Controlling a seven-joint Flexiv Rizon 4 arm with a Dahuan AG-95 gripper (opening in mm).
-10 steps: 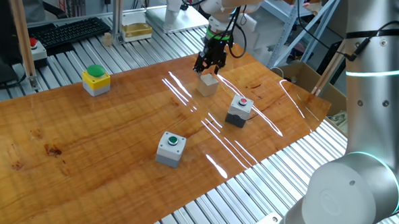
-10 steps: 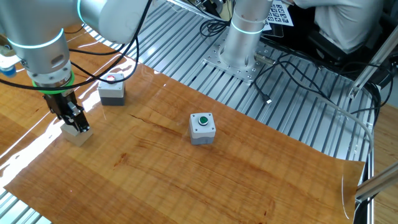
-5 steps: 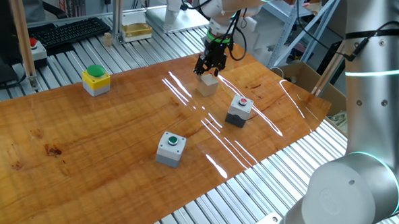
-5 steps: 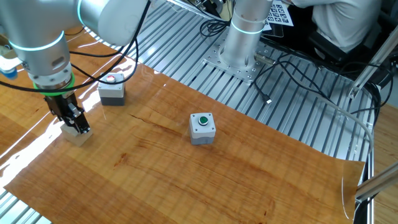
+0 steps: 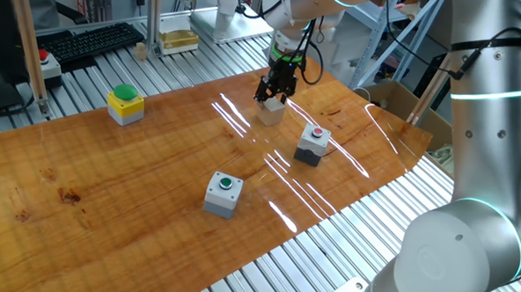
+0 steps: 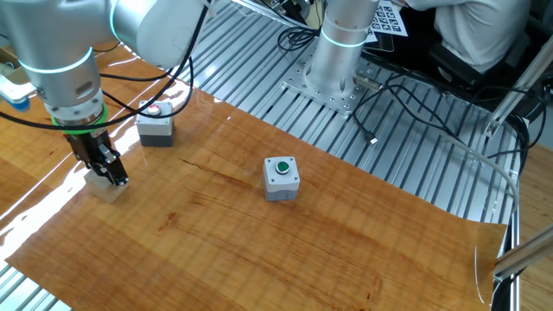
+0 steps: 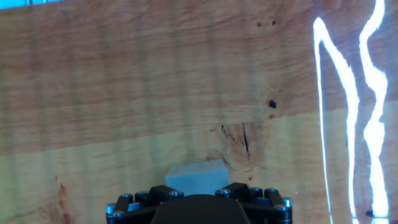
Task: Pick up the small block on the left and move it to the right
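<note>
- The small block (image 5: pixel 270 112) rests on the wooden surface (image 5: pixel 157 194), upper middle of one fixed view and far left of the other, beside the grey box with a red button (image 5: pixel 313 144).
- The gripper (image 5: pixel 274 90) has lowered toward the block over the last second; whether its jaws are open, I cannot tell.
- The block appears still to be grasped, so the move looks unfinished.

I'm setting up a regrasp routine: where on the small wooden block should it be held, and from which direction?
Grip the small block on two opposite upright faces, coming straight down from above. It sits flat on the table as a plain cube, so its sides are parallel and the top is free. The end effector hangs just over it, and the red-button box stands apart, so there looks to be room for the fingers.
</note>
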